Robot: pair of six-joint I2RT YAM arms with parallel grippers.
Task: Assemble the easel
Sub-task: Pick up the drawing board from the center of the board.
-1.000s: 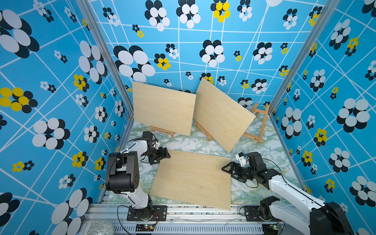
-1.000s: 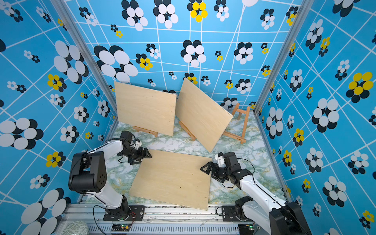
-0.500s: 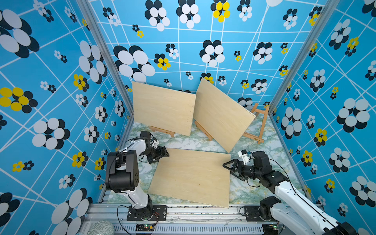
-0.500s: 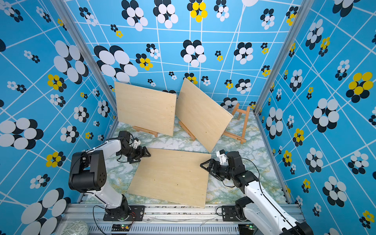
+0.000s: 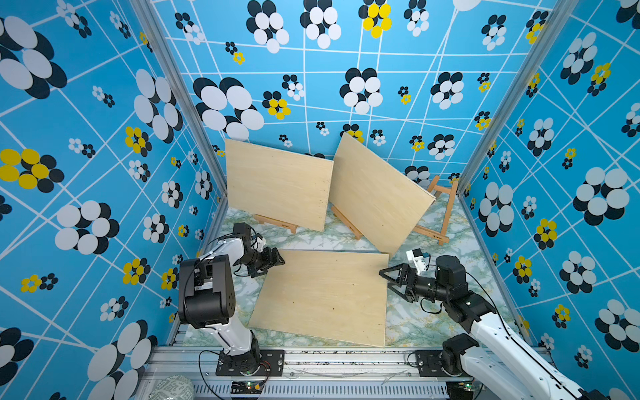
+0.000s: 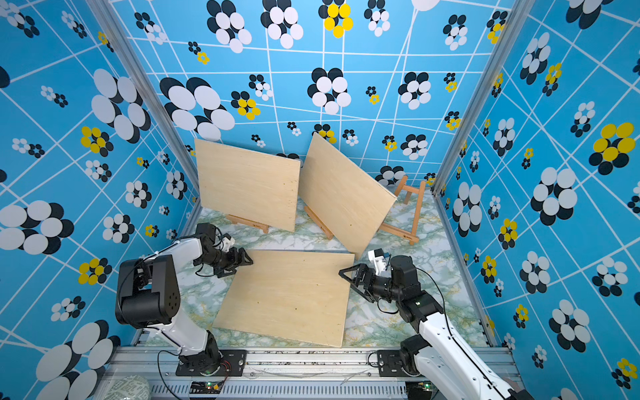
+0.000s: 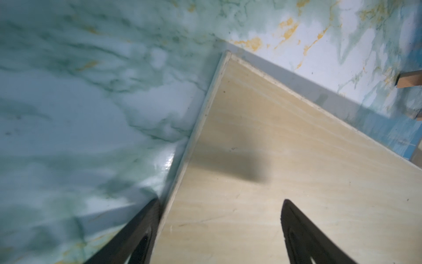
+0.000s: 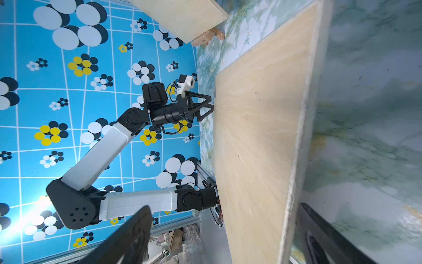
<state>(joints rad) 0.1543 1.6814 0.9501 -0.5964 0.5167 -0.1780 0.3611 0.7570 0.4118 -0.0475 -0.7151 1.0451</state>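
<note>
The green-white marble table (image 5: 415, 322) lies under both of my pincers. On it, between them, lies tilted, its right side raised, the pale rectangular plywood board (image 5: 322, 294), the thing I must bring up. Beyond my pincers, toward the back wall, two other plywood boards (image 5: 277, 183) already lean on their small stands. Beyond my right pincer (image 5: 386, 278), near the back corner, waits the small empty wooden easel (image 5: 441, 211), so I judge the board between my pincers belongs there.

My right pincer stands wide apart at the board's raised right edge. In its wrist view the edge of the board runs between the two fingers (image 8: 324, 235). Whether one finger is really under the wood, I cannot tell. My left pincer (image 5: 275, 260) is also apart, but empty, at the opposite far corner. In its wrist view one finger (image 7: 139, 226) is just outside the board's edge and the other is above the wood.

The step in hand, as I judge it, is to take the board from both sides. To do it well I should push each pincer a little further over the edge before closing, so the pads catch wood and not only the thin rim. I should close both together, because one side alone may make the sheet swing. Then I should lift level and slowly, and keep clear of the tilted board just beyond my right pincer, which could be knocked from its stand
</note>
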